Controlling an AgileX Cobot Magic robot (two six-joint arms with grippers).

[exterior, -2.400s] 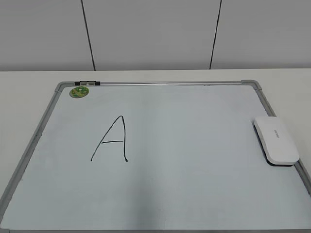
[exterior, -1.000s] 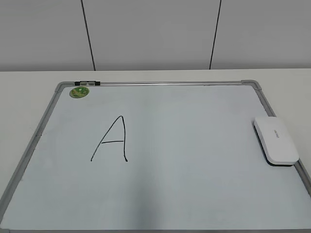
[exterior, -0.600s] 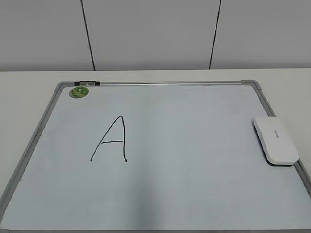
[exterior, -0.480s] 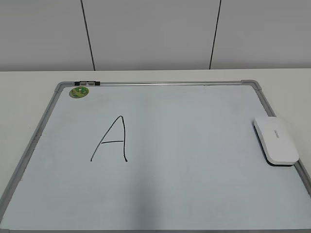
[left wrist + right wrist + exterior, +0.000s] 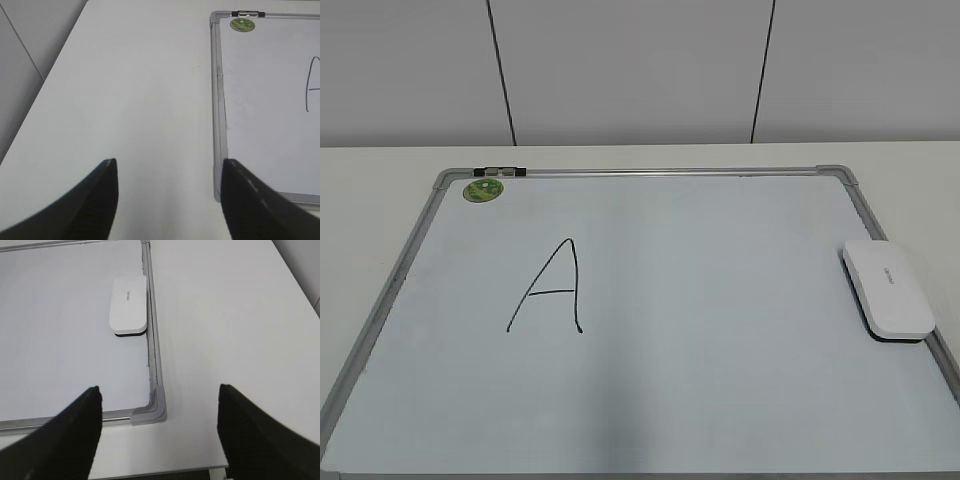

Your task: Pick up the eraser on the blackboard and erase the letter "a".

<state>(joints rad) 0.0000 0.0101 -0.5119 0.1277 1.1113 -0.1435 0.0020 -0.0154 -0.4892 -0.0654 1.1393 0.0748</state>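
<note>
The eraser [image 5: 887,290], a flat white block with a dark underside, lies on the whiteboard [image 5: 650,172] against its right frame. It also shows in the right wrist view [image 5: 129,305]. A large capital "A" [image 5: 550,288] is drawn left of the board's middle. No small lowercase "a" shows in any view. My left gripper [image 5: 169,161] is open and empty over bare table, left of the board's left frame [image 5: 218,110]. My right gripper [image 5: 159,387] is open and empty above the board's near right corner [image 5: 151,412], short of the eraser. Neither gripper shows in the exterior view.
A round green magnet [image 5: 482,189] sits at the board's far left corner, next to a small black clip [image 5: 500,172] on the top frame. White table lies on both sides of the board. The table's right edge [image 5: 295,275] shows in the right wrist view.
</note>
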